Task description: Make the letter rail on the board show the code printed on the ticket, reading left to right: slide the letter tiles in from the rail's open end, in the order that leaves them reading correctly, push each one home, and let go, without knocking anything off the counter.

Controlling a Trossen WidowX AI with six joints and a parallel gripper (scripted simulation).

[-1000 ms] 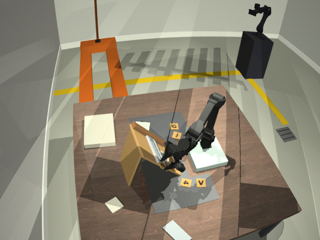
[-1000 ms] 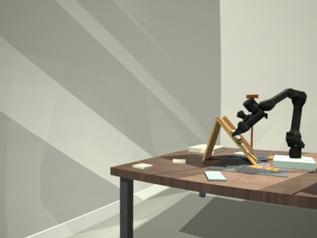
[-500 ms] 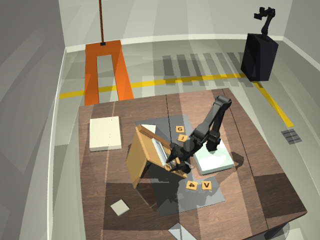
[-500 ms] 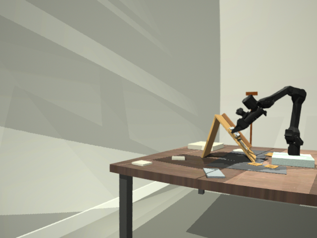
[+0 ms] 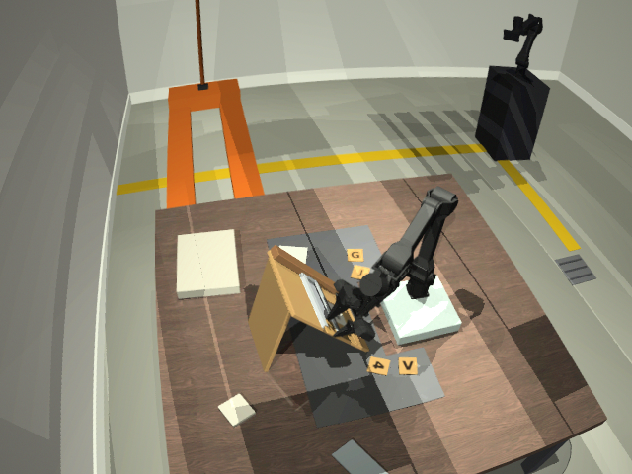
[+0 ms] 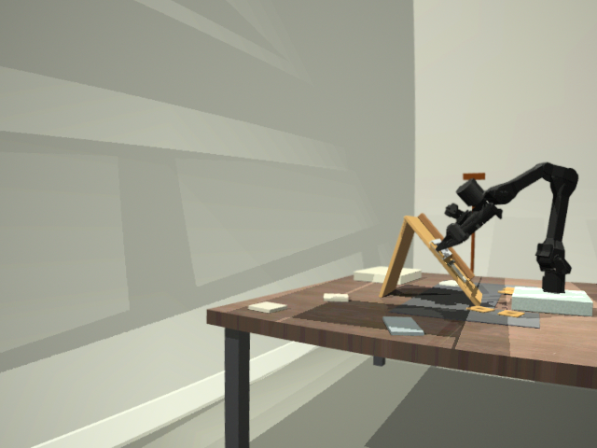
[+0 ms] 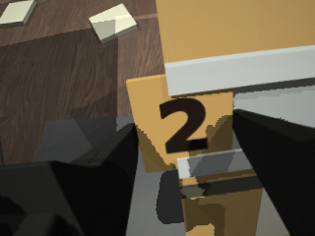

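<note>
My gripper (image 5: 330, 327) (image 6: 437, 248) (image 7: 184, 124) is shut on the 2 tile (image 7: 169, 118), a finger on each side. The 2 reads upright in the wrist view. The tile is at the open end of the pale rail (image 5: 312, 297) (image 7: 246, 73) on the sloping wooden board (image 5: 276, 300) (image 7: 236, 29). Its upper right edge meets the rail's upper lip; its left part sticks out past the end. The G tile (image 5: 355, 255), J tile (image 5: 359, 272), 4 tile (image 5: 378, 364) and V tile (image 5: 408, 365) lie on the grey mat (image 5: 326, 408). No ticket print is readable.
A white piece (image 5: 295, 253) is partly hidden behind the board's brown bar (image 5: 301, 268). A large cream block (image 5: 206, 263), a small cream block (image 5: 236, 409) (image 7: 113, 23) and a blue-grey slab (image 5: 358, 456) (image 6: 403, 325) lie on the counter. My arm stands on a pale green block (image 5: 424, 318).
</note>
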